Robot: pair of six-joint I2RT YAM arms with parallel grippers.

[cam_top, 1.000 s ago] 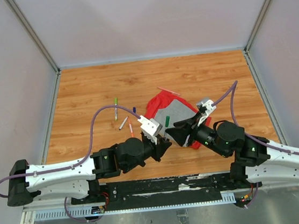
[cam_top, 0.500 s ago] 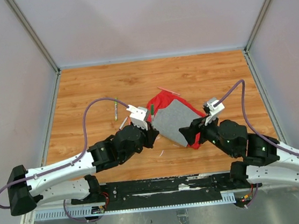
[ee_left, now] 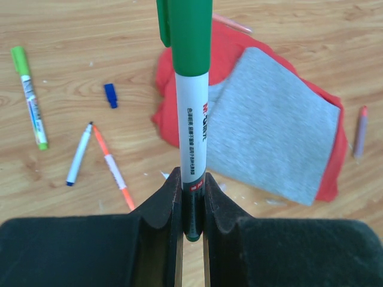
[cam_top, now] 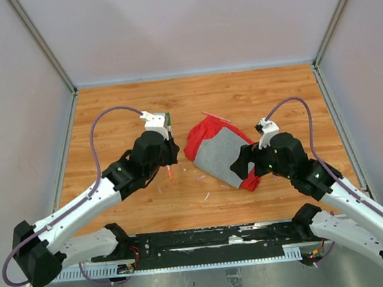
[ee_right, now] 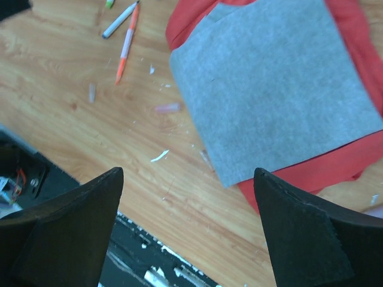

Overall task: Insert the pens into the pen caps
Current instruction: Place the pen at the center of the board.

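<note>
My left gripper (ee_left: 192, 197) is shut on the lower end of a green pen (ee_left: 192, 113), which stands up out of the jaws with a green cap (ee_left: 185, 21) on its far end. In the top view this gripper (cam_top: 166, 129) hovers left of the red-and-grey cloth (cam_top: 214, 151). My right gripper (ee_right: 185, 179) stands wide open and holds nothing, above the right part of the cloth. On the table lie a lime pen (ee_left: 30, 98), a blue-tipped pen (ee_left: 79, 154), an orange pen (ee_left: 112, 167) and a blue cap (ee_left: 110, 95). A pink cap (ee_right: 167, 108) lies near the cloth.
The cloth (ee_right: 275, 84) covers the middle of the wooden table. A pink pen (ee_left: 233, 23) lies at its far edge and a purple pen (ee_left: 360, 130) to its right. A pale cap (ee_right: 91, 91) lies on the wood. The black base rail (cam_top: 209, 238) borders the near edge.
The two grippers met near the table's front middle; now the right one has opened and drawn back to the right. The left arm has carried the green pen away to the left.
</note>
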